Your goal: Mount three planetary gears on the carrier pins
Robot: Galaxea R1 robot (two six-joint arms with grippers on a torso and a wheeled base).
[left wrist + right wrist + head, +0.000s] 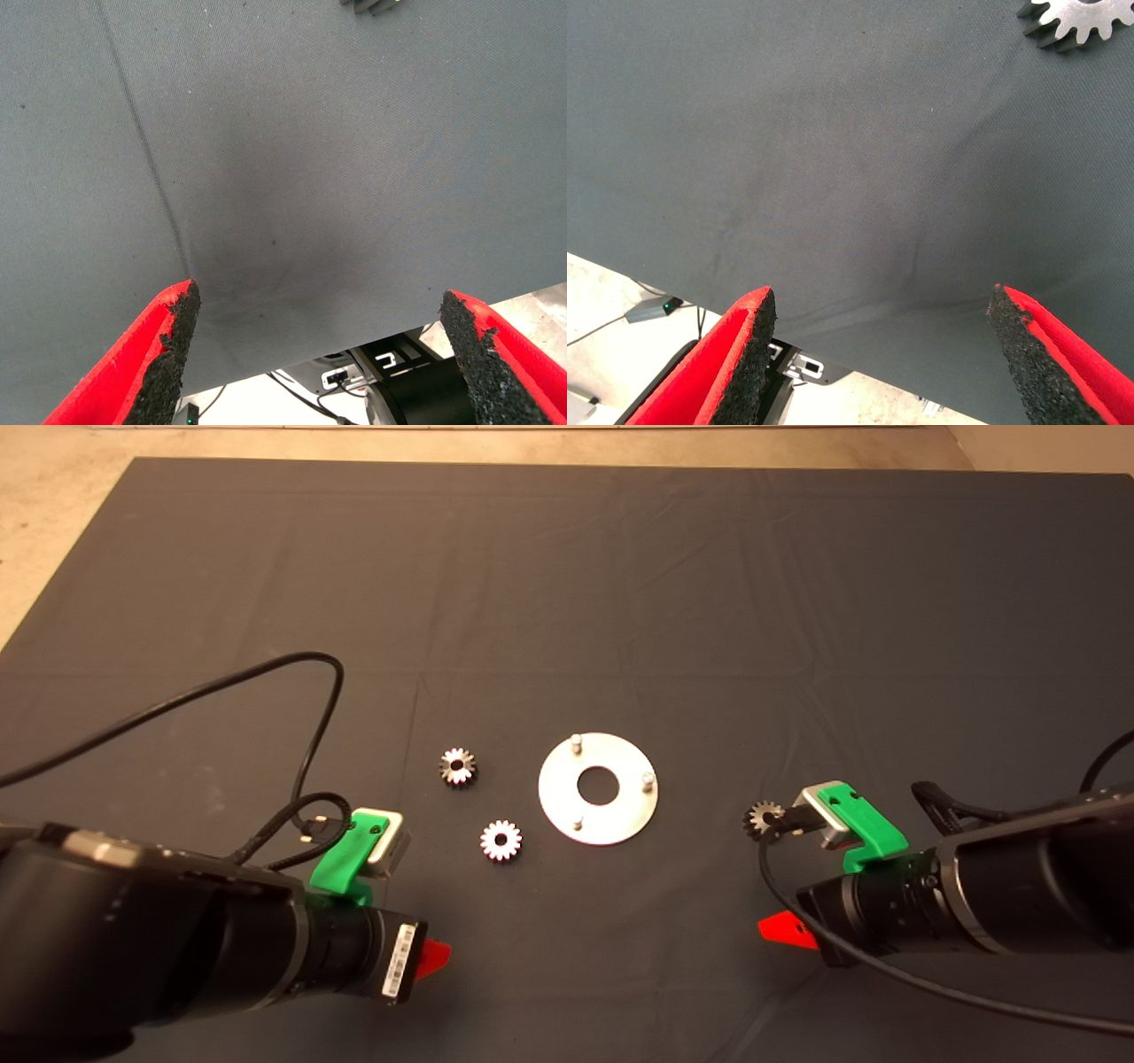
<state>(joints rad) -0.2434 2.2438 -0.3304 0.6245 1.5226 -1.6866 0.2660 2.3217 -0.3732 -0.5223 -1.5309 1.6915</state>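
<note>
A flat round silver disc (598,815) with a large centre hole is seen on the dark grey mat (567,584), with 3 short silver carrier pins (648,781) standing bare near its rim. 2 small shiny silver planetary gears (458,766) are laid flat left of the disc, apart from it. A 3rd gear (763,819) is found right of the disc, beside the right arm's camera. The left gripper (314,354) is held below and left of the disc, fingers spread wide and empty. The right gripper (881,350) is held below and right of it, likewise spread wide and empty.
</note>
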